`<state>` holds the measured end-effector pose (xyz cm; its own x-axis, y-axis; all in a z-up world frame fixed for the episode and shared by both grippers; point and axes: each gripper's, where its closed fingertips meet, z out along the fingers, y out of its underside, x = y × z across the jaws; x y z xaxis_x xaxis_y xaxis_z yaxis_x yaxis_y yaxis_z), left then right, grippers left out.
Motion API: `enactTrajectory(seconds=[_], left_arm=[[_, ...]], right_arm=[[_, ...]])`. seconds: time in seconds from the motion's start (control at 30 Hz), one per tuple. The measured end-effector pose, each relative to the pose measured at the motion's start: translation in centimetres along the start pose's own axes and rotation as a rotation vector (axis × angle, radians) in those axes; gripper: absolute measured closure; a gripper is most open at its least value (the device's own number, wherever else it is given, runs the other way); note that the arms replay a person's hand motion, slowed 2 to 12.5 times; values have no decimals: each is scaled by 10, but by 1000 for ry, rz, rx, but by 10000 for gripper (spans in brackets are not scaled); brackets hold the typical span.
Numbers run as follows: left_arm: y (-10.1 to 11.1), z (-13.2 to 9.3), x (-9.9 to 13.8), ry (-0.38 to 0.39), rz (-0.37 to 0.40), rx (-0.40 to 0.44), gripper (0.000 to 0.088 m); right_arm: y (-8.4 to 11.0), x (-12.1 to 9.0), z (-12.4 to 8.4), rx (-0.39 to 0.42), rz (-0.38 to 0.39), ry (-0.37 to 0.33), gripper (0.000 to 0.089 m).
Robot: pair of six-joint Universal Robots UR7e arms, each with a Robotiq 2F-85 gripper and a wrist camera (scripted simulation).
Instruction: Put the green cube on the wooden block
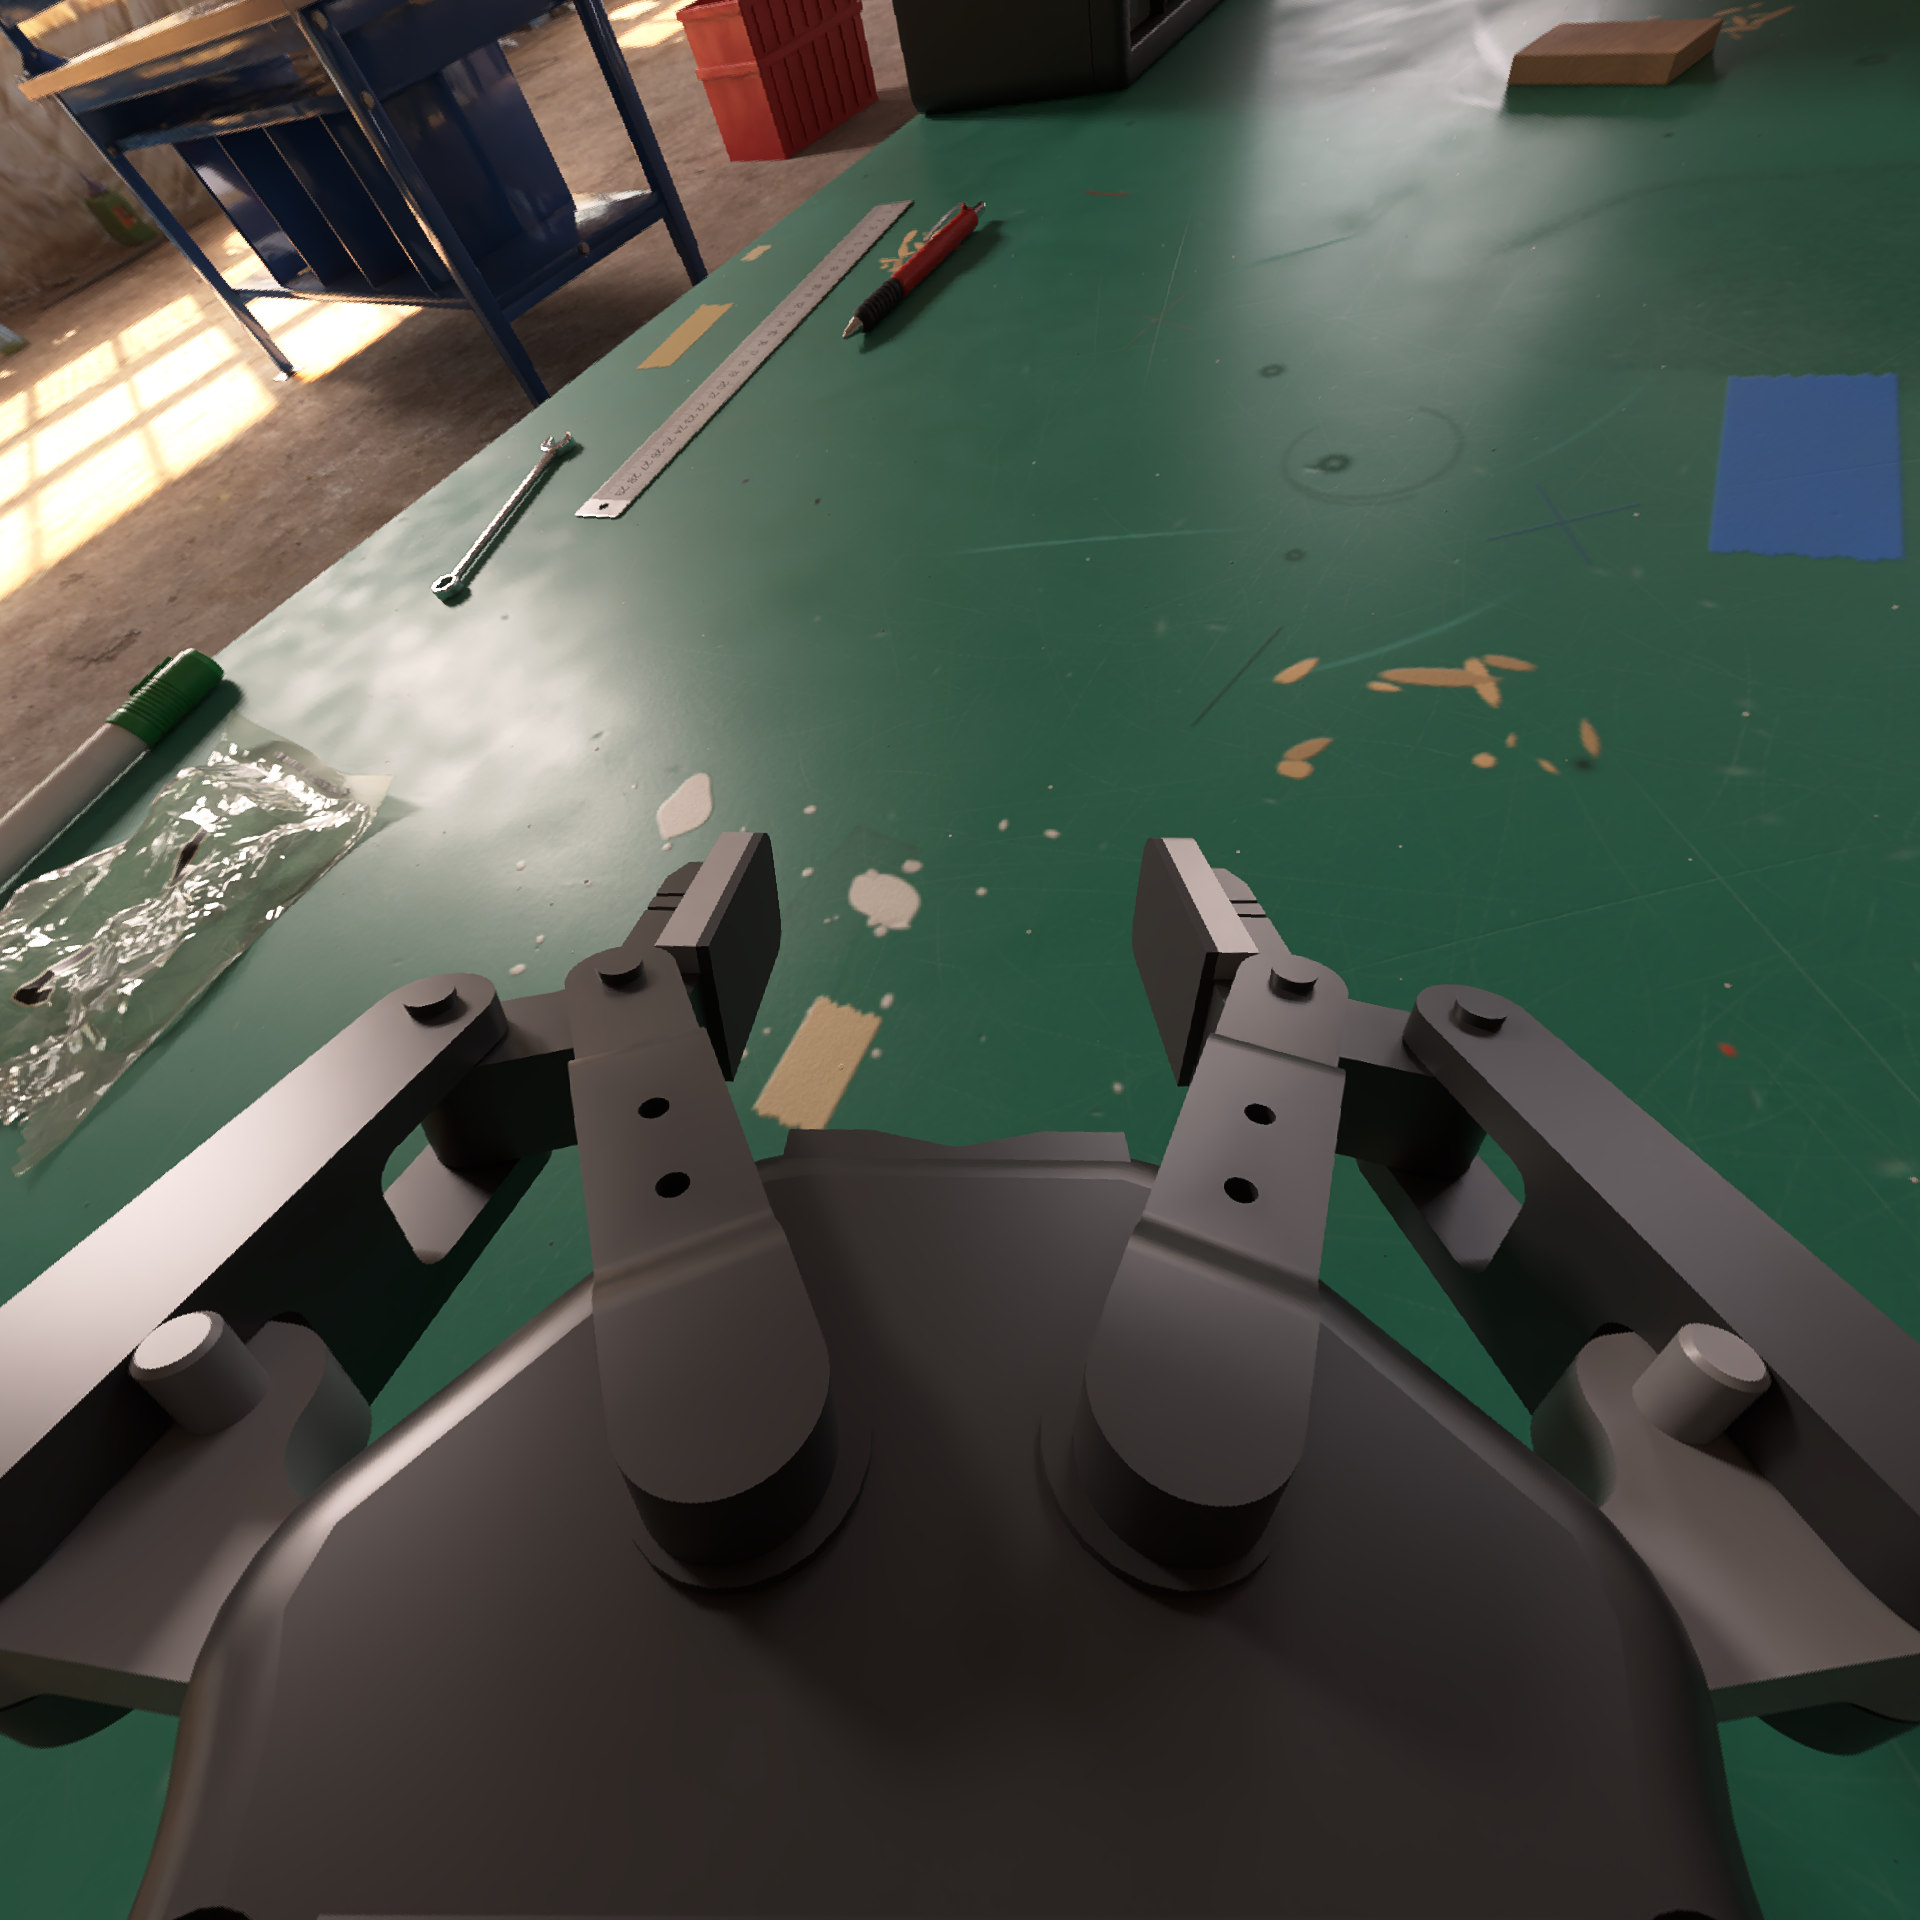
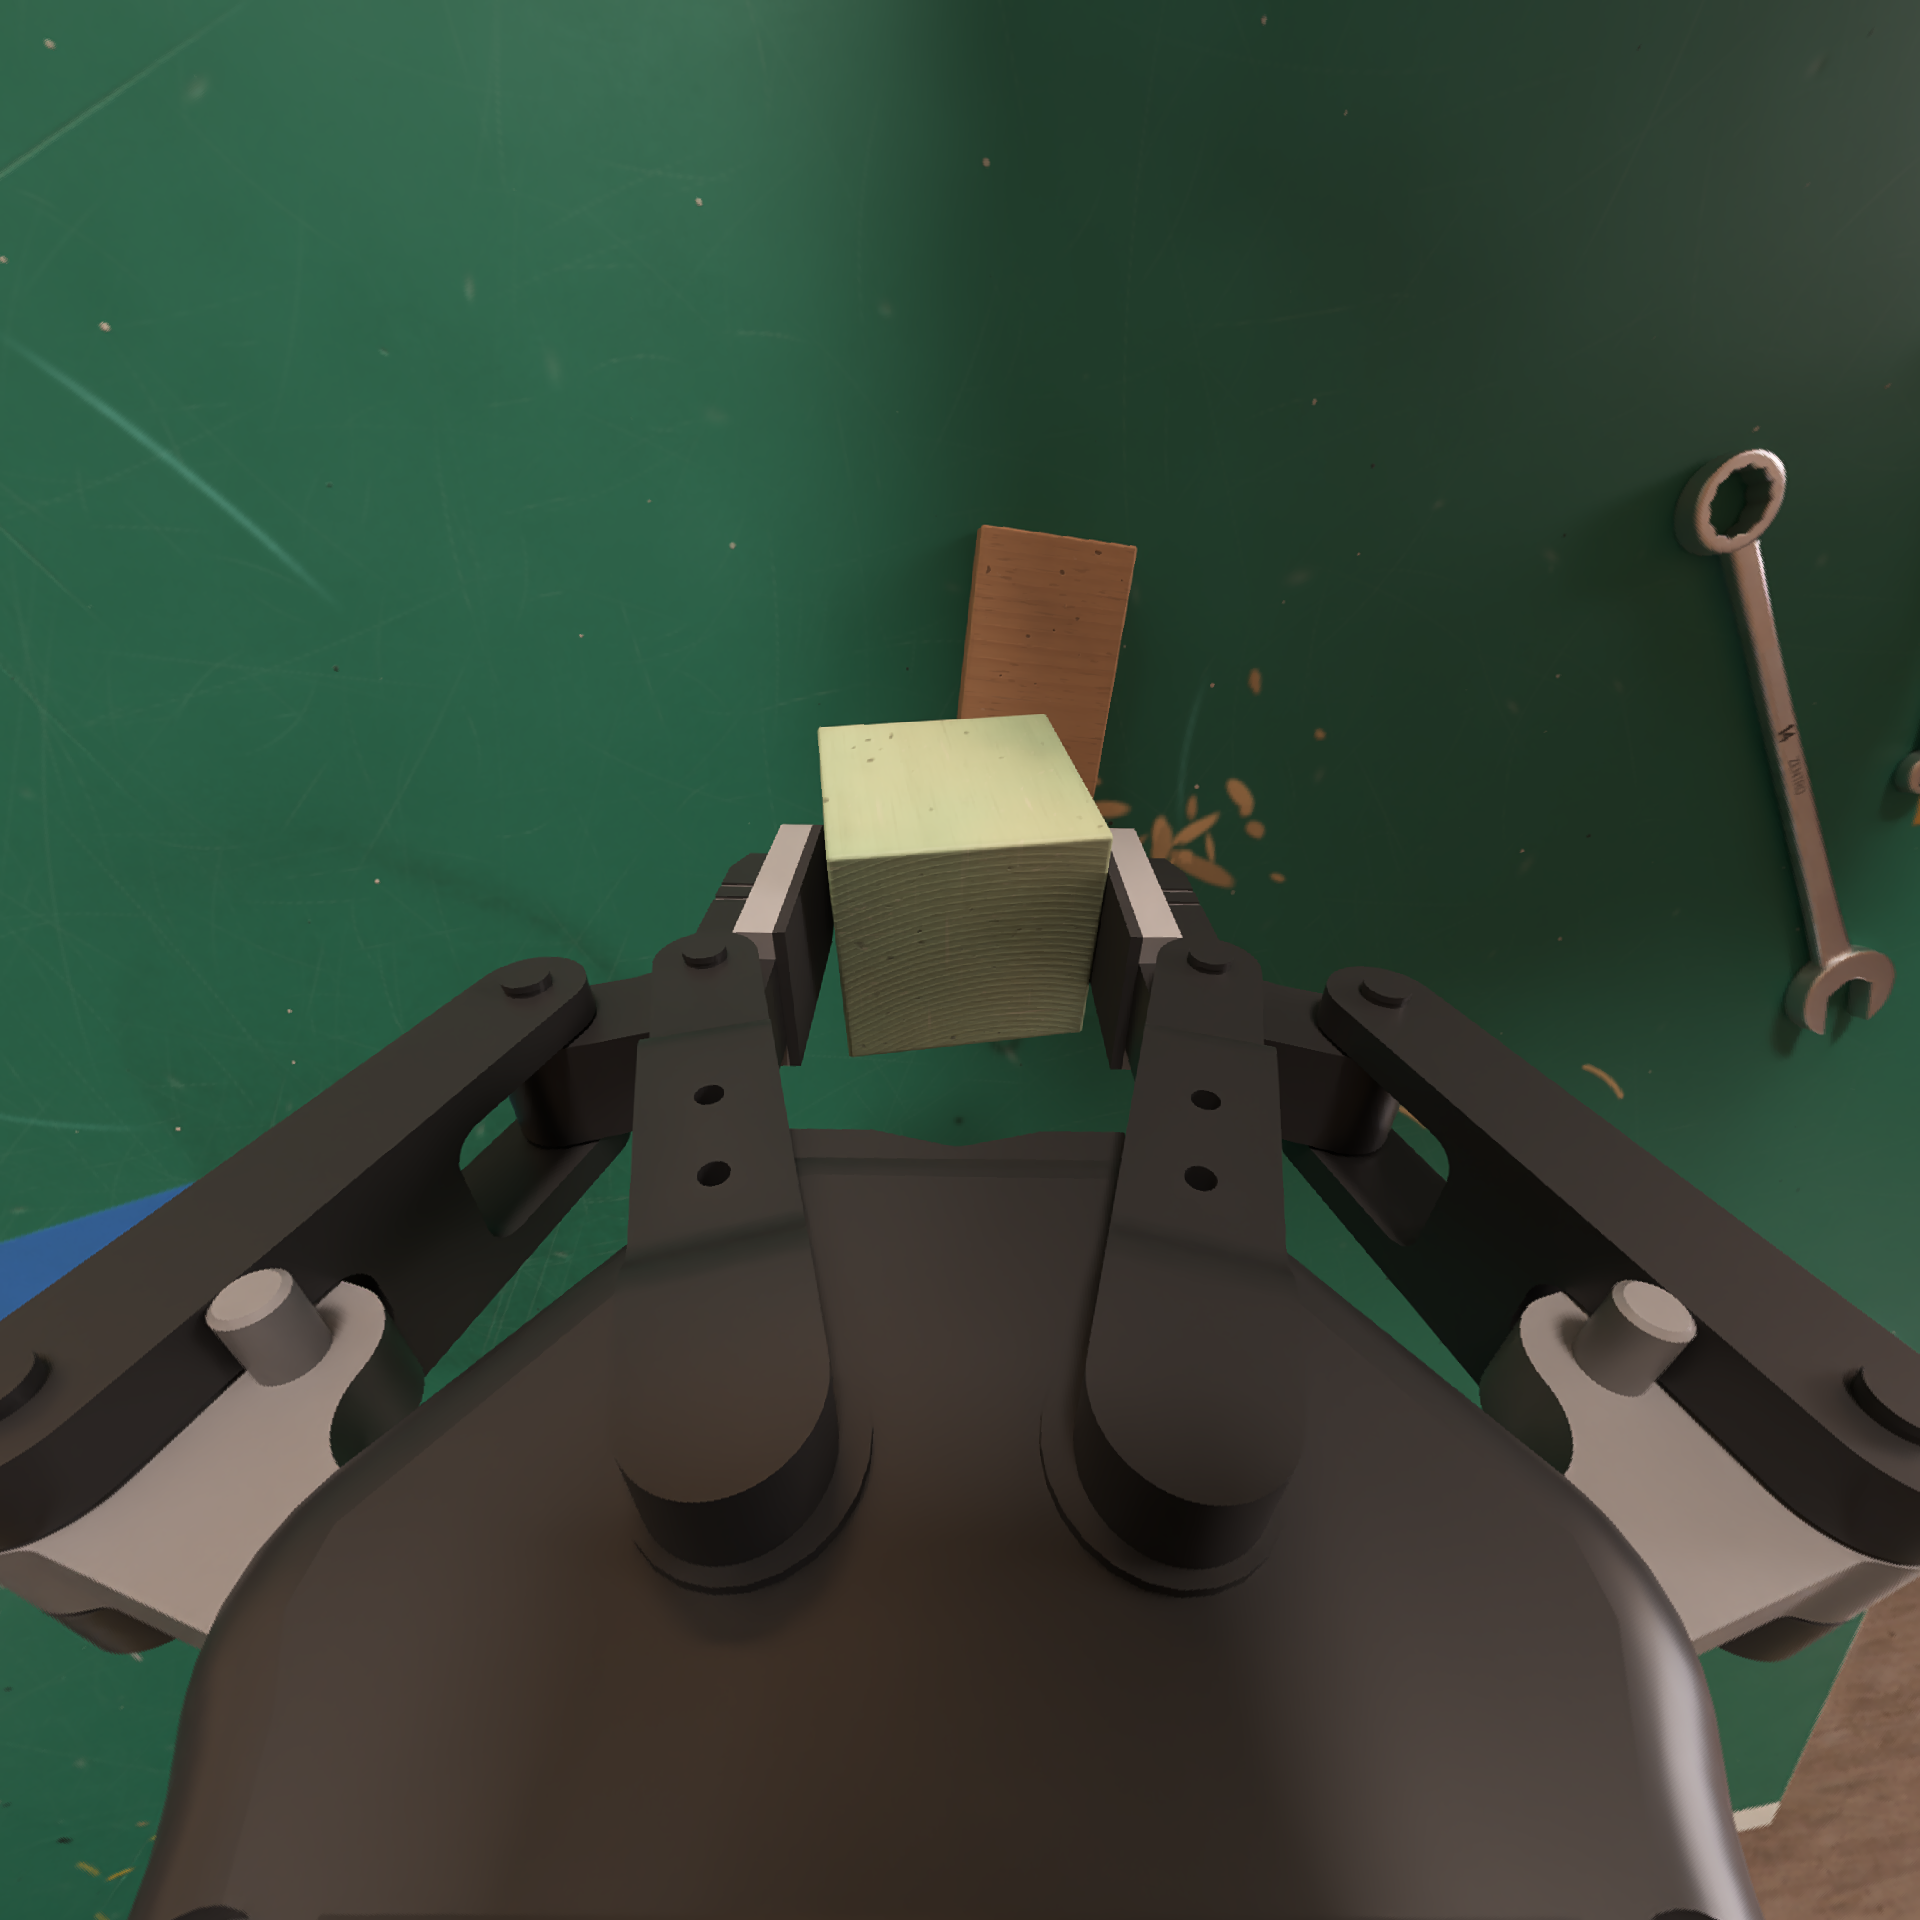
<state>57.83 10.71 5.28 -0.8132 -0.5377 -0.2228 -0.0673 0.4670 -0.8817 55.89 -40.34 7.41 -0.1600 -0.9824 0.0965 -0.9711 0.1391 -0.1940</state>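
My right gripper is shut on the pale green cube and holds it above the green table. The brown wooden block lies flat on the table just beyond the cube, which hides its near end. In the left wrist view the wooden block sits far off at the top right. My left gripper is open and empty, low over the table, far from the block.
A wrench lies right of the block, with wood chips between. In the left wrist view: a steel ruler, red pen, small wrench, marker, plastic bag, blue patch, dark box. The table's edge runs along the left.
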Motion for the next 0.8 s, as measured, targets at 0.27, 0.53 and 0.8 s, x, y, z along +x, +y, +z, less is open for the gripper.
enactTrajectory(seconds=[0.27,0.53,0.8], left_arm=[[0,0,-1,0,4,-2,269],[1,0,-2,-1,7,-5,267],[2,0,-4,-3,6,-9,265]], right_arm=[[-4,6,17,-71,35,-22,457],[-8,9,30,-112,59,-36,457],[-10,12,39,-139,77,-36,457]])
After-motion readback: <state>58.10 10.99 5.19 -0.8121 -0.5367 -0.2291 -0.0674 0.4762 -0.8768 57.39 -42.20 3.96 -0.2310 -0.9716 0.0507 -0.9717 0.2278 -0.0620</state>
